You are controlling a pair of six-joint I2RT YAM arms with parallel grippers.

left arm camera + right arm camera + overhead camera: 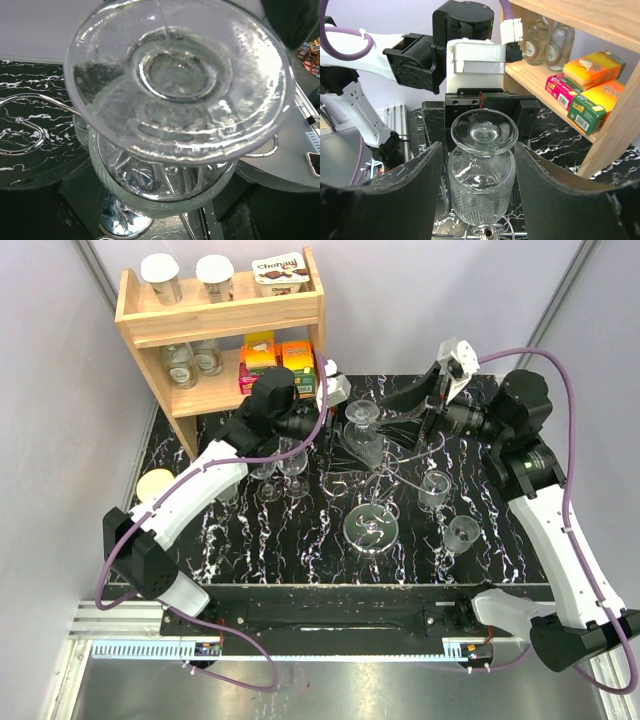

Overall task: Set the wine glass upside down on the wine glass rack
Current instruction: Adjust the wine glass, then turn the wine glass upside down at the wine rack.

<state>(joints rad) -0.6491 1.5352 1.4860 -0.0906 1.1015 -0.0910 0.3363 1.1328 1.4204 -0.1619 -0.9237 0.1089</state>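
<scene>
Glass foot-up, bowl-down: the wine glass [482, 170] is inverted, between both grippers, w/ silver wire curls showing either side beneath its foot. Right gripper [477, 147] has jaws spread wide, clear of the bowl; left gripper [336, 427] brackets the bowl from the opposite side, can't tell if it's pinching or only flanking. Looks like the let-go stage for the right gripper. Next, I reckon: confirm the left gripper has the bowl, ease the right arm back, then carry the glass off w/ the left gripper to hang it on the rack.
</scene>
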